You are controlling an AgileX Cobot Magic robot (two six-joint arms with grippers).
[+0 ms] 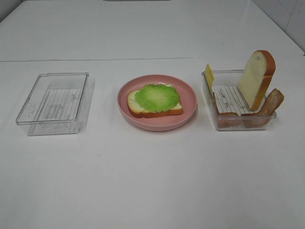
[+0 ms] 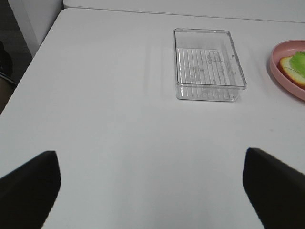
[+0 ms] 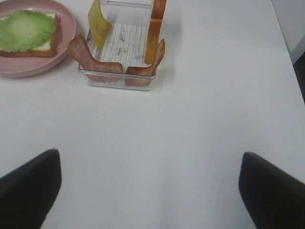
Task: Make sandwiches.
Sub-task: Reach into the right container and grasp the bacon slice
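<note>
A pink plate in the middle holds a white bread slice with a green lettuce leaf on top; it also shows in the right wrist view and at the edge of the left wrist view. A clear tray on the right holds an upright bread slice, a yellow cheese slice and reddish-brown bacon strips. My left gripper and right gripper are open, empty, over bare table, far from the food. Neither shows in the high view.
An empty clear tray stands on the left of the white table, also in the left wrist view. The table's left edge and right edge are well away from the trays.
</note>
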